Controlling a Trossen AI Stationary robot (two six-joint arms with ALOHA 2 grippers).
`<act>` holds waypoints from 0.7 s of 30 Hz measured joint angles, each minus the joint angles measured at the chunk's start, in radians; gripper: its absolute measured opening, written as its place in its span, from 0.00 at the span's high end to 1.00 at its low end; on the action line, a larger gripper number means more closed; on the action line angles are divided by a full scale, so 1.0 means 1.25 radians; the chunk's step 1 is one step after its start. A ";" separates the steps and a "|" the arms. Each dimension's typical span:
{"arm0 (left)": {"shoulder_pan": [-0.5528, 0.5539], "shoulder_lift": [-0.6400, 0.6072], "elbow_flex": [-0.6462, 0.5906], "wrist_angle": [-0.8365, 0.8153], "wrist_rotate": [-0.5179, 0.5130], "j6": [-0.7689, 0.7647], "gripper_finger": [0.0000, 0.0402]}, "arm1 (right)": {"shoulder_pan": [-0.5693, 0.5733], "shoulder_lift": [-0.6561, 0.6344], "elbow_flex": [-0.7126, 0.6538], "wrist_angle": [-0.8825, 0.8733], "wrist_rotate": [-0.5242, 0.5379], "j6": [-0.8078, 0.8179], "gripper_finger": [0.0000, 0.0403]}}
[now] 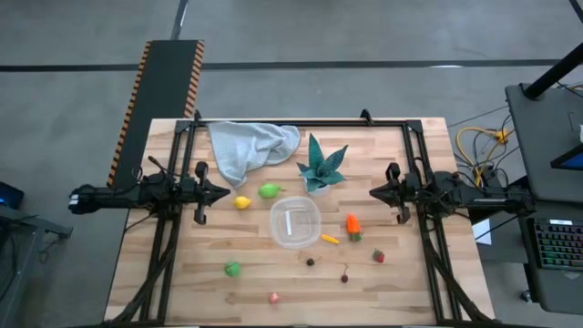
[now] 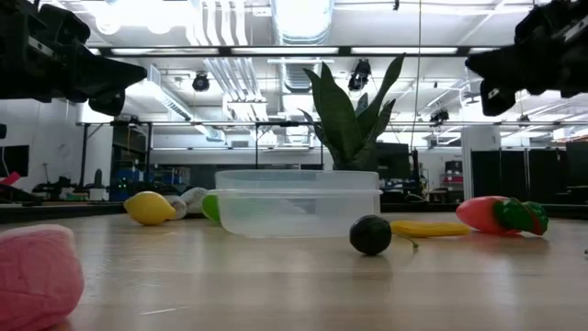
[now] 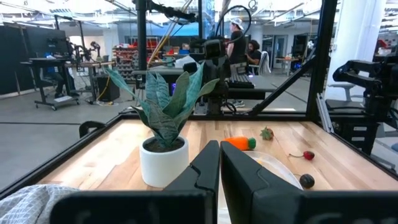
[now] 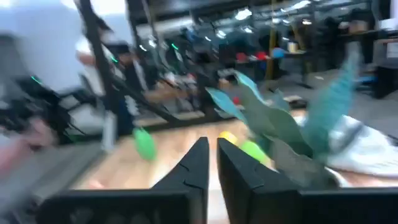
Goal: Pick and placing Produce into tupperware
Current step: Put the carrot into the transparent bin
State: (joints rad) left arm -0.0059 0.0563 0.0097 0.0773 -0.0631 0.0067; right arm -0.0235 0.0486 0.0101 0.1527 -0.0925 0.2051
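Clear tupperware point(image 1: 294, 223) mid-table, we see toy produce point(image 1: 352, 224) scattered around, left gripper point(image 1: 221, 192) pinched closed, right gripper point(image 1: 374, 191) fingers nearly together, both holding nothing.

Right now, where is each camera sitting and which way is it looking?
High view: above, looking straight down on the table, both arms.
Low view: at tabletop height, facing the tupperware, arms overhead.
Left wrist view: behind the shut left gripper, facing the plant.
Right wrist view: behind the right gripper, facing the same plant.
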 joint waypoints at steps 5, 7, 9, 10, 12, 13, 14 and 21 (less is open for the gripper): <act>0.000 0.000 0.000 0.000 0.000 0.006 1.00 | 0.044 0.035 0.073 0.008 -0.147 0.056 0.72; 0.000 0.001 0.000 -0.007 0.000 0.006 1.00 | 0.084 0.072 0.111 0.002 -0.127 0.013 0.63; 0.000 0.003 0.000 -0.007 -0.001 0.005 1.00 | 0.129 0.122 0.158 0.002 -0.091 -0.052 0.55; 0.000 0.002 0.000 -0.006 -0.001 0.002 1.00 | 0.152 0.148 0.186 0.008 -0.080 -0.088 0.51; 0.000 0.003 0.000 -0.006 -0.002 0.002 1.00 | 0.204 0.208 0.239 0.027 -0.078 -0.155 0.44; 0.000 0.003 0.000 -0.006 -0.002 0.002 1.00 | 0.231 0.245 0.267 0.034 -0.078 -0.182 0.41; 0.000 0.002 0.000 -0.006 -0.002 0.002 1.00 | 0.259 0.282 0.298 0.033 -0.077 -0.210 0.38; 0.000 0.008 0.000 -0.011 -0.002 0.000 1.00 | 0.435 0.570 0.608 -0.186 0.368 -0.240 0.32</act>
State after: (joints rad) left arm -0.0063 0.0662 0.0099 0.0631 -0.0654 0.0063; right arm 0.5199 0.7614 0.7706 -0.0802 0.3676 -0.0950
